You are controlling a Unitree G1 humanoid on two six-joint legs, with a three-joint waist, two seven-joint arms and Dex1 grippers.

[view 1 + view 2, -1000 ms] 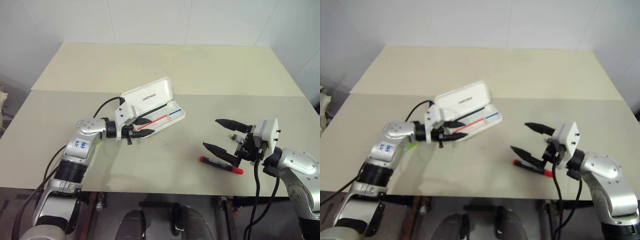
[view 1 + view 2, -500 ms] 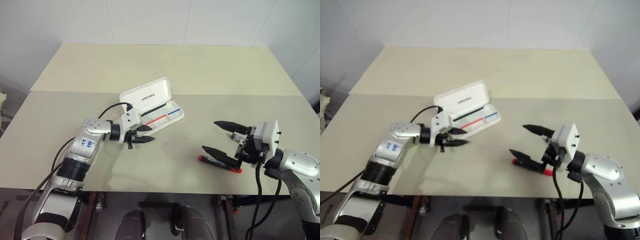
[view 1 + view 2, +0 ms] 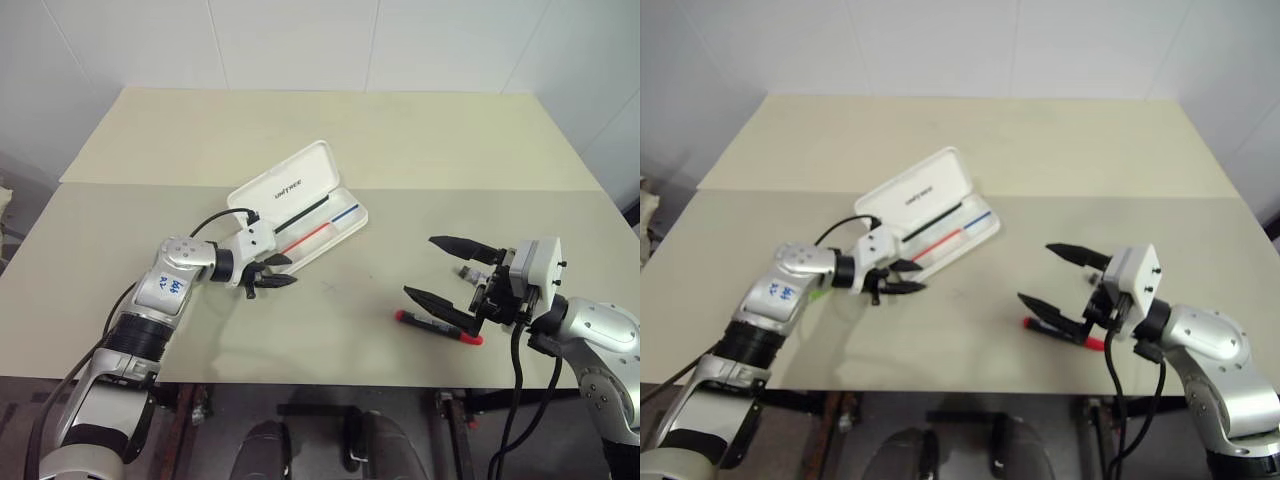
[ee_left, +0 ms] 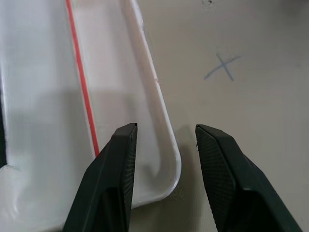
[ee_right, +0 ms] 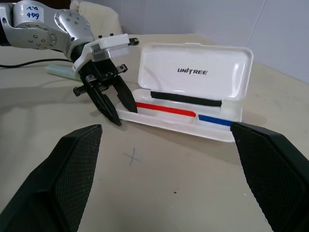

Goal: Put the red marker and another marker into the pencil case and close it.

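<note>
The white pencil case (image 3: 285, 186) lies open on the table, lid up with dark lettering, red, blue and black stripes in its tray. My left gripper (image 3: 288, 270) is open at the tray's near end, one finger over the tray's inside and the other outside its wall, holding nothing. The red marker (image 3: 440, 329) lies near the table's front edge. My right gripper (image 3: 420, 266) hovers wide open just above it, pointing toward the case. The pale green marker (image 5: 58, 70) rests on the table behind my left forearm, mostly hidden.
The beige table (image 3: 350, 120) stretches far back behind the case to a white wall. A small pen-drawn cross (image 4: 221, 66) marks the surface between the case and the red marker. A crumpled pale cloth (image 5: 99, 12) lies beyond the left arm.
The case has turned a little, its lid end swinging farther back. My left gripper has sunk and drawn back to the tray's near end. The right arm has kept still.
</note>
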